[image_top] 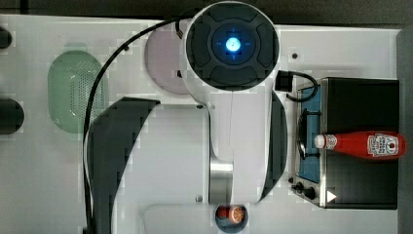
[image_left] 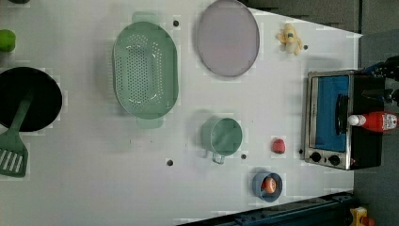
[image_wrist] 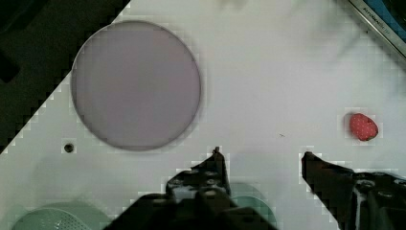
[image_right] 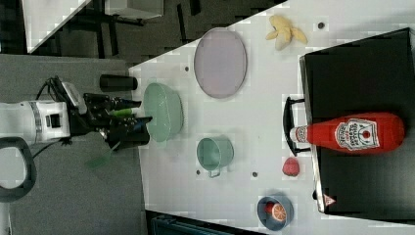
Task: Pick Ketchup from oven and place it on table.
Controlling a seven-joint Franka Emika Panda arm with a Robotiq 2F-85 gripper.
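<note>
The Ketchup (image_top: 363, 145), a red bottle with a white cap and label, lies on its side on the black top of the oven (image_top: 360, 97), cap toward the door. It also lies there in the left view (image_left: 374, 121) and the right view (image_right: 350, 133). My gripper (image_wrist: 262, 160) is open with nothing between its dark fingers (image_wrist: 218, 163); it hangs over the white table (image_wrist: 268, 72), beside the purple plate. In the right view the gripper (image_right: 139, 128) is held well off the table (image_right: 254, 98), far from the oven (image_right: 362, 73).
On the table are a pale-purple plate (image_left: 227, 37), a green colander (image_left: 145, 70), a green cup (image_left: 222, 136), a red strawberry piece (image_left: 278, 145), a blue bowl with an orange (image_left: 267, 186), a banana (image_left: 290, 39), a black pan (image_left: 28, 99) and a green spatula (image_left: 11, 146).
</note>
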